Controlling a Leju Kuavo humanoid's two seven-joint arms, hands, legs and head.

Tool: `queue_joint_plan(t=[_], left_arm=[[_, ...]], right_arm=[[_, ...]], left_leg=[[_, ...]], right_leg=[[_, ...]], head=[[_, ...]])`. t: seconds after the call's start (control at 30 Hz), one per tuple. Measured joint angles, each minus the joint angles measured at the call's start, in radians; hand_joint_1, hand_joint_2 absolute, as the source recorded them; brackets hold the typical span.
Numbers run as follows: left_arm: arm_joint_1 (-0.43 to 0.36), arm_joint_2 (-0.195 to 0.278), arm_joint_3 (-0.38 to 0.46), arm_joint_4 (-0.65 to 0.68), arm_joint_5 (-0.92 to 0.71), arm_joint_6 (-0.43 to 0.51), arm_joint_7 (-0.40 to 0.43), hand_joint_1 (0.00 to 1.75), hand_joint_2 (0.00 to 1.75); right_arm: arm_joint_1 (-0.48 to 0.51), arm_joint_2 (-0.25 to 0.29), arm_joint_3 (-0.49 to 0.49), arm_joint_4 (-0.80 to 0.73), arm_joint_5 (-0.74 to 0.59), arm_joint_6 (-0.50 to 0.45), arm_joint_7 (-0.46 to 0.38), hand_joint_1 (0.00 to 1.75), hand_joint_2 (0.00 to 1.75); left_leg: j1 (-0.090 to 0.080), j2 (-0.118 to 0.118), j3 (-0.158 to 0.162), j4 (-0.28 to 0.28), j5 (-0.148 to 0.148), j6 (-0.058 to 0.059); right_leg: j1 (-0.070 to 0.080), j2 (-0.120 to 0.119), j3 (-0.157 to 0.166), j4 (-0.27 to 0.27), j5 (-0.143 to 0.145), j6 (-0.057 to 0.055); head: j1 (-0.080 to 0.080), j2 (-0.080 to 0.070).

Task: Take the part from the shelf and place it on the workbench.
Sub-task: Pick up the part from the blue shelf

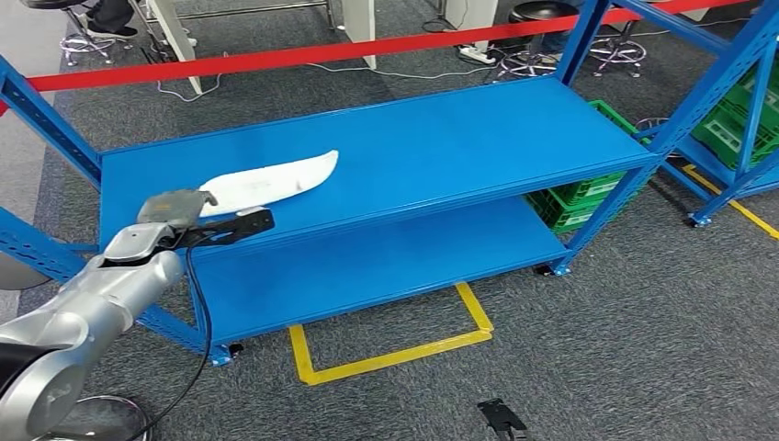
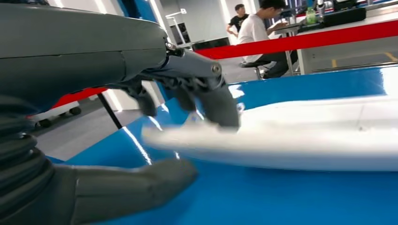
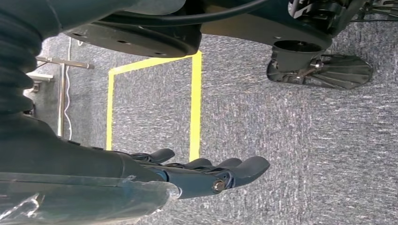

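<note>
I had the left hand [image 1: 197, 213] released at the shelf [image 1: 441, 138] edge, fingers above and thumb below the near tip of the white part [image 1: 271, 181], ready to close. It lay flat just ahead of the fingers. My right hand [image 3: 206, 173] hung empty, fingers loosely extended, over the floor.

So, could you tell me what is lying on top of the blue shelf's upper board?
On the upper board lies one long white part. The left hand reaches over its near end, fingers above and thumb below, hiding that end, so contact cannot be confirmed.
</note>
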Motion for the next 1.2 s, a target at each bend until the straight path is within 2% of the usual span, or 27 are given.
queue_joint_plan(t=[1.2], left_arm=[[-0.001, 0.019, 0.035, 0.0, -0.039, -0.005, -0.009, 1.75, 1.75]], right_arm=[[-0.001, -0.015, -0.04, 0.0, -0.008, -0.004, -0.012, 0.0, 1.75]], left_leg=[[0.0, 0.0, 0.0, 0.0, 0.0, 0.0]], right_leg=[[0.0, 0.0, 0.0, 0.0, 0.0, 0.0]], head=[[0.0, 0.0]])
